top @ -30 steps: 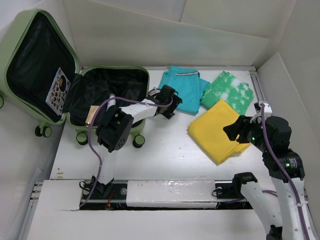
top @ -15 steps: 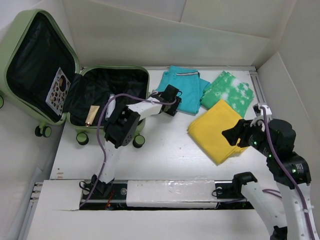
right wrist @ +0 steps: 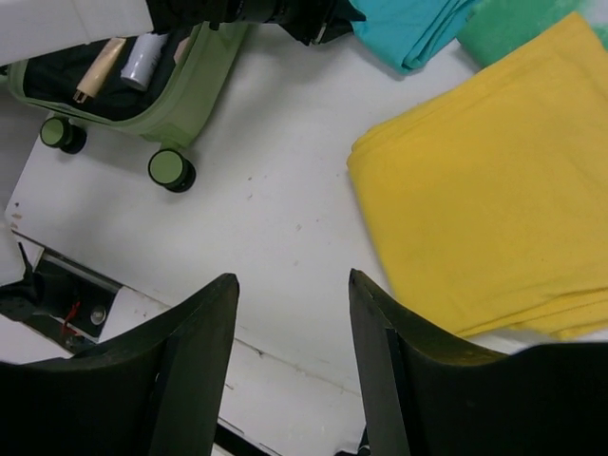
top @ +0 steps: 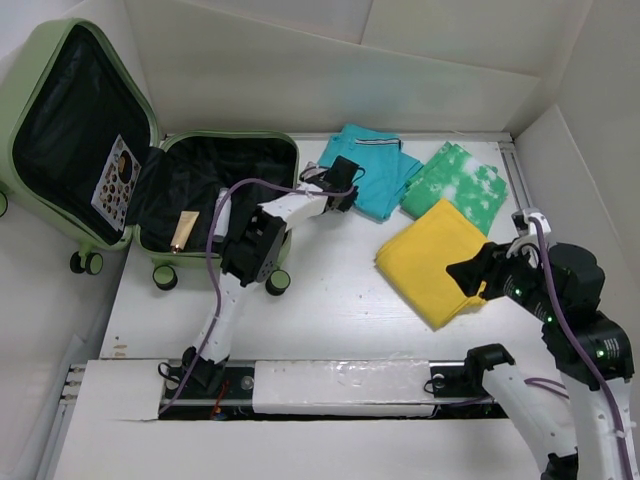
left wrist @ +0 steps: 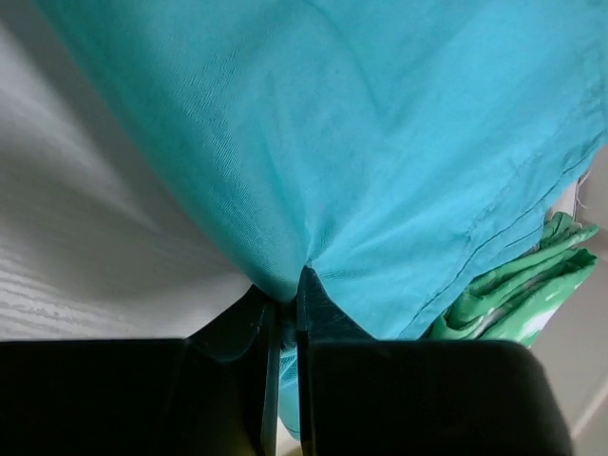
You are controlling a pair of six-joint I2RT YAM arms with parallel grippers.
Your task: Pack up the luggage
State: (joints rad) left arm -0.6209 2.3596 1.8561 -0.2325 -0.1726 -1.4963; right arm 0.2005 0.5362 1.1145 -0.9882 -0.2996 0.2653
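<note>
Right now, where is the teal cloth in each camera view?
Top external: teal cloth upper centre, right of the luggage.
Left wrist: teal cloth fills upper frame, pinched in left gripper.
Right wrist: teal cloth at top edge.
Shared landmark: green-and-white cloth beside it.

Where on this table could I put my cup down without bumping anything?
Best is the bare white table between the suitcase wheels and the yellow cloth, toward the front edge. The back is crowded: teal cloth, pinched by the left claw, green patterned cloth and yellow cloth lie close together.
</note>
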